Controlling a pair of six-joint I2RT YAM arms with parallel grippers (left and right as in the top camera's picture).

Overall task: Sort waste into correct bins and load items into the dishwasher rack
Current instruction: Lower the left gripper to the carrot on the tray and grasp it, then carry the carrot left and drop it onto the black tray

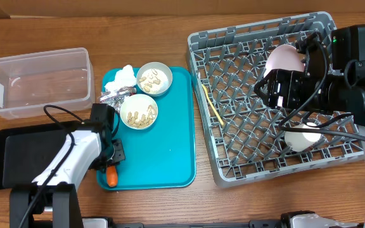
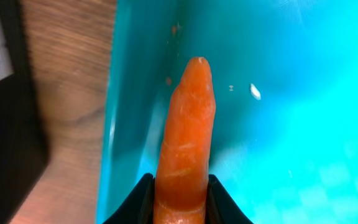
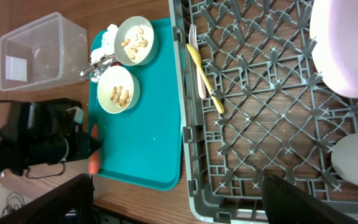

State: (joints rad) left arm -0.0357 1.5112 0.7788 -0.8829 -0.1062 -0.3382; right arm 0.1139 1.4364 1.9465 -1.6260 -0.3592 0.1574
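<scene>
Counts: two pale round bowls (image 1: 154,78); one each of flat teal tray (image 1: 170,152), clear plastic tub (image 1: 37,85), shallow black tray (image 1: 18,152), grey lattice rack (image 1: 246,120), white-pink plate (image 1: 284,59), small white cup (image 1: 303,138), yellow plastic spoon (image 1: 211,107), white fork (image 3: 192,34), orange carrot (image 1: 111,178), crumpled white napkin (image 1: 120,79), silver foil wrapper (image 1: 114,97).
</scene>
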